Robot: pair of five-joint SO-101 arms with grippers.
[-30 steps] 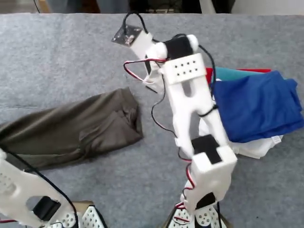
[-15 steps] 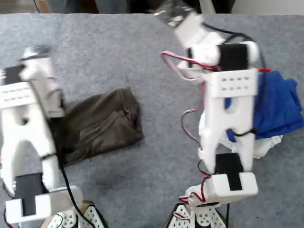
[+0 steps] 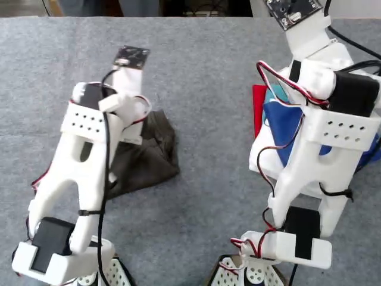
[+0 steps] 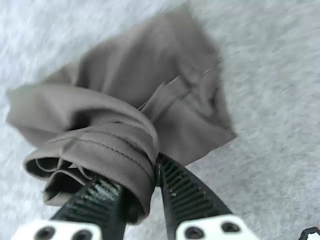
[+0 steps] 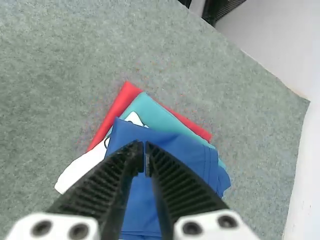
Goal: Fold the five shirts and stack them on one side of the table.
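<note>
An olive-brown shirt (image 3: 152,158) lies left of the table's middle, partly under my left arm. My left gripper (image 4: 135,170) is shut on a rolled, doubled-over edge of the olive-brown shirt (image 4: 150,105), holding it just above the rest of the cloth. On the right side lies a stack with a blue shirt (image 5: 195,165) on top, then teal (image 5: 160,117), red (image 5: 122,100) and white (image 5: 82,167) ones under it. My right gripper (image 5: 144,146) hangs high above that stack, shut with nothing in it. From above, the right arm (image 3: 321,119) covers most of the blue shirt (image 3: 286,125).
Grey felt (image 3: 208,71) covers the whole table. Both arm bases (image 3: 238,274) stand at the near edge. The felt's edge (image 5: 260,70) runs beyond the stack, with pale floor past it.
My left arm swung in from the near left and carried the olive shirt's left end over to the right, so the shirt is now shorter. My right arm moved from the middle to above the stack.
</note>
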